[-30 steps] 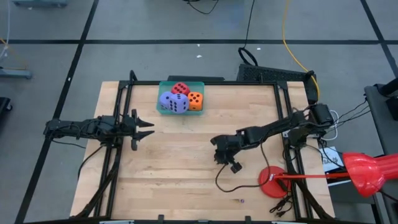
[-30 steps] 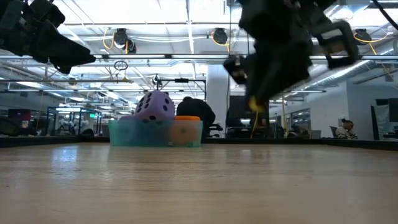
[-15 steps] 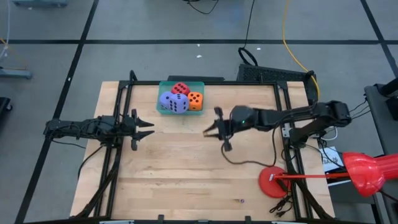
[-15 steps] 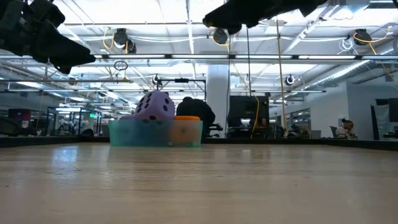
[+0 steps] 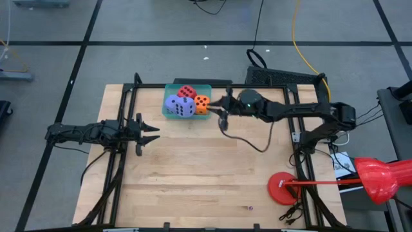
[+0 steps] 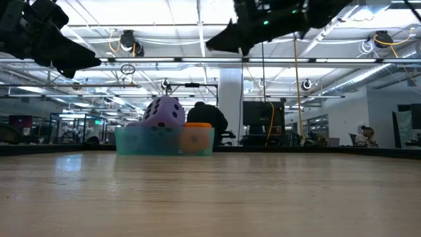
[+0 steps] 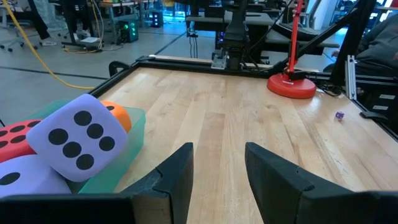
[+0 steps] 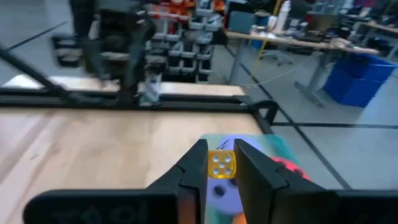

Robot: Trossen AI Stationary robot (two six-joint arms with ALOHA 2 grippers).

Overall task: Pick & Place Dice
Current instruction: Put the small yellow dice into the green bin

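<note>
While a small yellow die [image 8: 221, 165] sits pinched between its closed jaws, the right gripper [image 5: 221, 105] hangs just beside the teal tray [image 5: 168, 89], having swung there from mid-tabletop [image 5: 193, 174]. Four dice [image 5: 185, 102] fill the tray: one orange, one red, two purple-blue. The left gripper [image 5: 152, 132] waits half-open, empty.

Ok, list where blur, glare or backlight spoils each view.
Right wrist view: the room and the teal tray smear with motion, but the small yellow die pinched in the right gripper is readable. Low view: ceiling lights turn both arms into silhouettes. Left wrist view: purple die clear, no glare. High view: even light, faint shadows.
</note>
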